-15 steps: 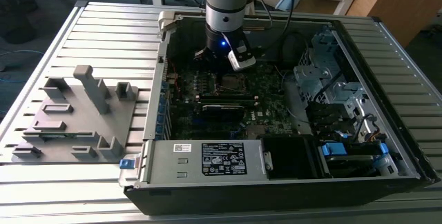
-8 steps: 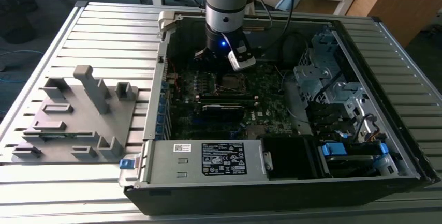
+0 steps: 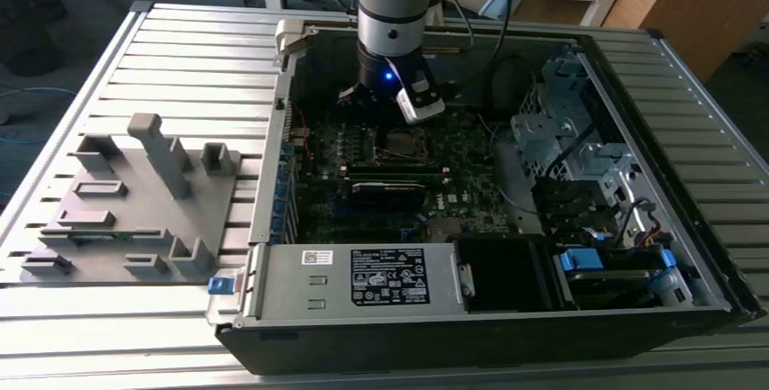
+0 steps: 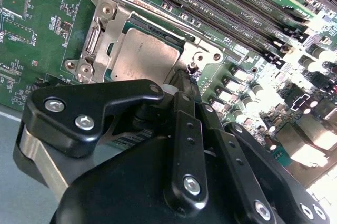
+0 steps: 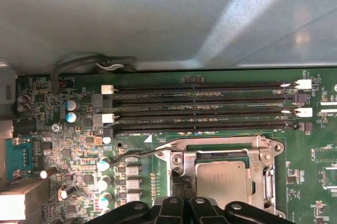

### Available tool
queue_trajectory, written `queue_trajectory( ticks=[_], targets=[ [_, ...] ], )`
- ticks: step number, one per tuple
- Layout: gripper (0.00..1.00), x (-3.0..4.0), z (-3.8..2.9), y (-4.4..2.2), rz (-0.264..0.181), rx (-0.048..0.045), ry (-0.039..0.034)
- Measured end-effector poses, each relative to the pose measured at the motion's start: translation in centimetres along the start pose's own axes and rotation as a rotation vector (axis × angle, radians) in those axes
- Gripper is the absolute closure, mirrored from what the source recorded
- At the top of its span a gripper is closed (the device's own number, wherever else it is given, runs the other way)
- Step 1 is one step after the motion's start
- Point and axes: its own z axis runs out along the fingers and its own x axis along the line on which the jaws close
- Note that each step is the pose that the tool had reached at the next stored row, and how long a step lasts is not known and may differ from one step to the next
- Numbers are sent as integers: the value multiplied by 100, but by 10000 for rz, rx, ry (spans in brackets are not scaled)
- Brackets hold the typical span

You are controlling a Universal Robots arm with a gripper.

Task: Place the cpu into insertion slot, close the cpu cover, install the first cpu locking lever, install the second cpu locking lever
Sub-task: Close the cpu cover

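As the arm stands nearly upright from the far side into the open computer case, its end effector hangs low over the green motherboard. The black fingers look pressed together, with nothing seen between them, tips just beside a corner of the cpu cover. The cpu lies flat in the insertion slot, dull silver top upward, its edges parallel to the long black memory slots. That cover, a thin bright metal frame, lies down around the chip's edges. A thin wire lever runs out from the frame's corner. The case rests on a ribbed grey counter, with a grey moulded tray at the exterior view's left.
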Motion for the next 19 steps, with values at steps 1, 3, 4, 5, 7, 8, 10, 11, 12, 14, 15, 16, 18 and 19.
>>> queue_trajectory(
  ticks=[1,3,4,5,7,8,10,11,12,14,15,16,18,19],
  targets=[
    [89,0,0,0,0,0,0],
    [89,0,1,0,0,-1,-1],
    [89,0,1,0,0,-1,-1],
    [89,0,0,0,1,-2,-2],
    [89,-2,-13,3,1,-16,-11],
    [89,-1,-26,2,1,-9,-6],
    [89,-1,-56,0,1,-3,-2],
    [89,-1,-73,0,1,-2,-2],
    [89,-1,-92,0,1,-1,-1],
    [89,-1,-137,0,1,-2,-2],
    [89,-2,-159,0,0,-2,-2],
    [89,-2,-177,-1,0,-1,-2],
    [89,-2,-186,0,0,-3,-2],
    [89,-3,-185,0,0,-4,-3]
  ],
)
